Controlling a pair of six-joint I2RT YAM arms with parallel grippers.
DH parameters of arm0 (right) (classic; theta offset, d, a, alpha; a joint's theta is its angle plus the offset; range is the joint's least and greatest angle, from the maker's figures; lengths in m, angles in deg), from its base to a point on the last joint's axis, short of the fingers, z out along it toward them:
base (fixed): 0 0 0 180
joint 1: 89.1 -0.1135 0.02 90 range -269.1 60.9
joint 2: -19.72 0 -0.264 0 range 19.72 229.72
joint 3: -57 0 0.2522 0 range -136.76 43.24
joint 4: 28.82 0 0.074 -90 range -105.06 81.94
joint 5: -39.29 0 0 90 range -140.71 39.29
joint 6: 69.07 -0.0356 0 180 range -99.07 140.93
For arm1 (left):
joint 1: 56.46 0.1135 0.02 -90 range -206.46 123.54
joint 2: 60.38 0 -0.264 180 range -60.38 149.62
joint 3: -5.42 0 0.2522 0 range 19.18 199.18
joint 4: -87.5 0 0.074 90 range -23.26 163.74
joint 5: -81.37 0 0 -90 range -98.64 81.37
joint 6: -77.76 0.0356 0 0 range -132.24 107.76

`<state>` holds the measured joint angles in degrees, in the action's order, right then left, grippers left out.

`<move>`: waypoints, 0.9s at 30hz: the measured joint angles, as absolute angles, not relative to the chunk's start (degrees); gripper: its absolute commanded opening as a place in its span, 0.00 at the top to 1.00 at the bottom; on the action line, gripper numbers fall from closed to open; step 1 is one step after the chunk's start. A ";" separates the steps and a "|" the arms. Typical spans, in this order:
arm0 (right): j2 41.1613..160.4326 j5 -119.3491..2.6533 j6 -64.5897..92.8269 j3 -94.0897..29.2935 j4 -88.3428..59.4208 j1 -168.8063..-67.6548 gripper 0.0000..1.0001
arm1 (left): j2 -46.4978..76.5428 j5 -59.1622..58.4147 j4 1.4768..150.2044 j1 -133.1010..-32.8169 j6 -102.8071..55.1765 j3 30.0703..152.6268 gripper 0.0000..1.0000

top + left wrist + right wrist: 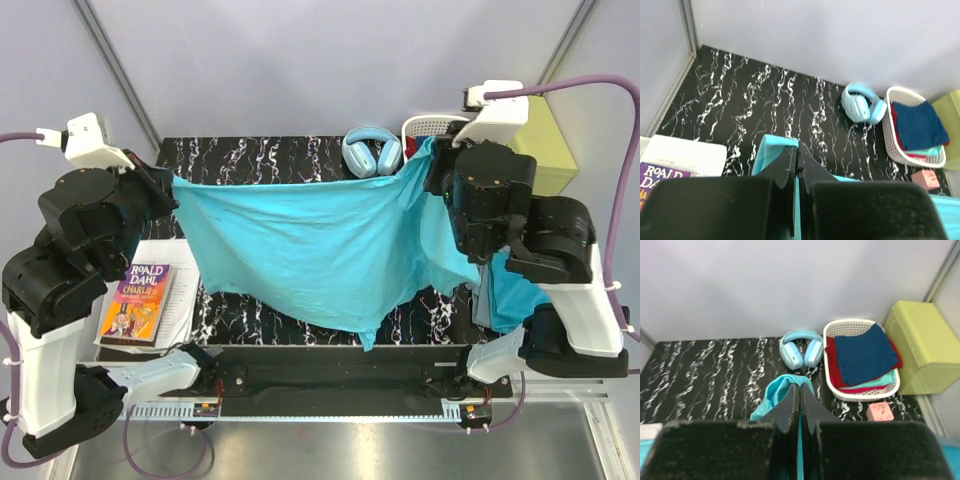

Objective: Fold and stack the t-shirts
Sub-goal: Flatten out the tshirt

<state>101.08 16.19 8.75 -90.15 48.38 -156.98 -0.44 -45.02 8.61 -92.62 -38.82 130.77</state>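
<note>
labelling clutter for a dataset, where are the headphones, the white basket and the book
headphones (791, 355): right wrist view, on the left ear cup
white basket (867, 391): right wrist view, on its near wall
book (138, 298): top external view, on the front cover

The t-shirt (310, 250) hangs spread between my left gripper (798, 150) and my right gripper (800, 392), over the table (250, 155). Behind it sit the headphones (372, 152), with the basket (432, 124) just right of them and folded cloths (862, 352) in it. The book (137, 300) lies on papers (185, 290) at my left
</note>
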 measured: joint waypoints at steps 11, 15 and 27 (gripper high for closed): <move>111.68 -6.11 6.17 -84.16 38.83 -120.57 1.00 | 21.68 -46.76 14.60 -88.14 -32.38 138.94 1.00; 125.80 -15.77 2.67 -93.18 38.64 -113.03 1.00 | 36.21 -39.62 15.30 -79.16 -33.32 146.09 1.00; 138.98 -29.28 0.46 -105.71 37.78 -111.04 1.00 | 43.95 -30.26 16.88 -74.35 -34.10 152.80 1.00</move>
<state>138.98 -29.28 0.46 -105.71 37.78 -111.04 43.95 -30.26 16.88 -74.35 -34.10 152.80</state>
